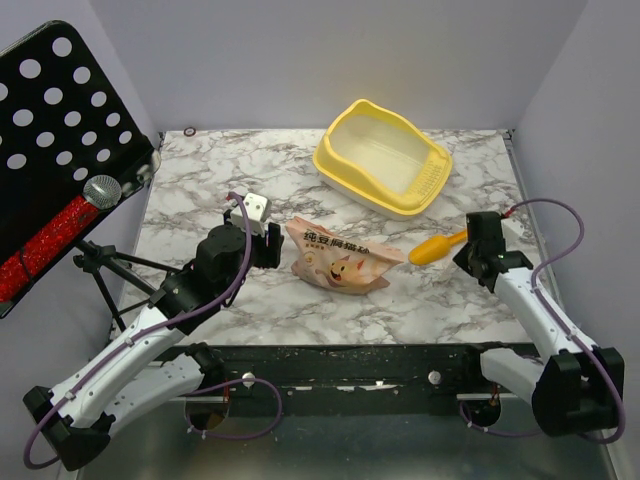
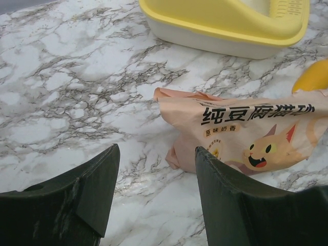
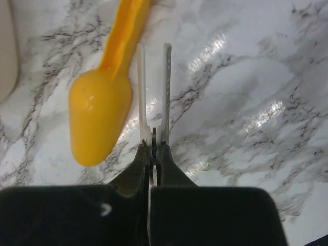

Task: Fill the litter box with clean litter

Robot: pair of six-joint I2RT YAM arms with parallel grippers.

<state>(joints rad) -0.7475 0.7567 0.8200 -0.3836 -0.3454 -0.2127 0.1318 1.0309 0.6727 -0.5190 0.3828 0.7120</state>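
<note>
Note the marble-patterned table (image 1: 200, 190) spanning the whole work area, with both arm bases at its near edge. Off its left edge, see a black perforated music stand (image 1: 60, 130), tilted, on a tripod.

Locate the litter box (image 1: 352, 180) on the far half of the table, right of centre: upright, open side up, yellow rim raised, pale inside. Visible also along the top of the left wrist view.

Find the crumpled tan paper bag (image 1: 340, 258) lying flat near mid-table, in front of the litter box and apart from it, printed with a cartoon cat and dark characters. Right of the bag, find the small yellow-orange scoop (image 1: 438, 248) lying on the marble.

Read the left gripper (image 2: 156, 154) as spread wide with nothing between its fingers. Positioned high over the marble at the bag's left end, right finger just beside the bag's corner.

Read the right gripper (image 3: 153, 51) as closed to a thin slit, gripping a thin, pale two-pronged thing. Positioned just beside the scoop; cannot tell whether touching it.
</note>
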